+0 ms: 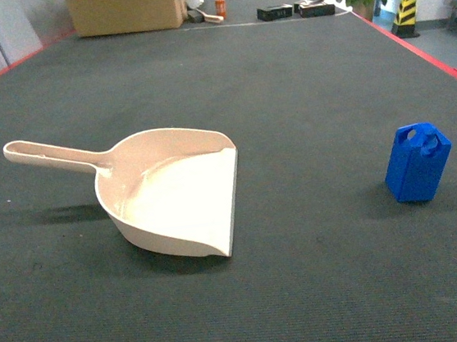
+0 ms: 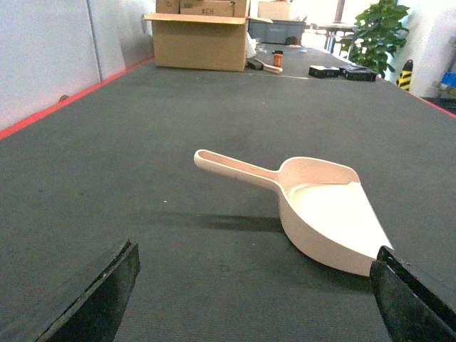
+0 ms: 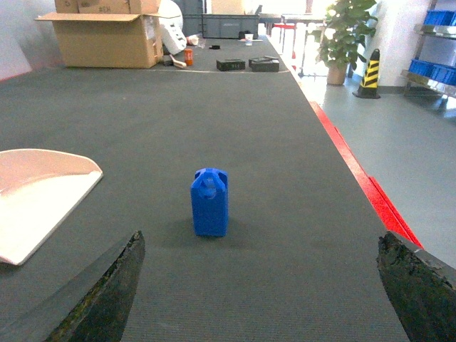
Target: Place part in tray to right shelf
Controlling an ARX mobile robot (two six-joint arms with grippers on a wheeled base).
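part: the little blue block (image 1: 417, 163) is standing upright on the dark mat (image 1: 302, 88), over toward the mat's right edge with the red border, well apart from everything else.
tray: cream dustpan-style scoop (image 1: 174, 198) sits on the left half of the mat, handle pointing at the left edge, flat grey lip facing the part. Nothing in it yet.
left gripper: (image 2: 253, 299) fingers spread wide, nothing between them, just looking at the tray from behind.
right gripper: (image 3: 260, 292) also wide apart and empty, lined up on the part.
handling guess: hard hollow-looking plastic, probably light and stiff, a bit slick. I'd pinch across the flat upright sides low-ish, not the loop on top.
tray grip: the long handle looks like the obvious spot; keep it level so the part doesn't slide off the lip.
shelf: can see it off the mat, past the red border, with blue bins on it.
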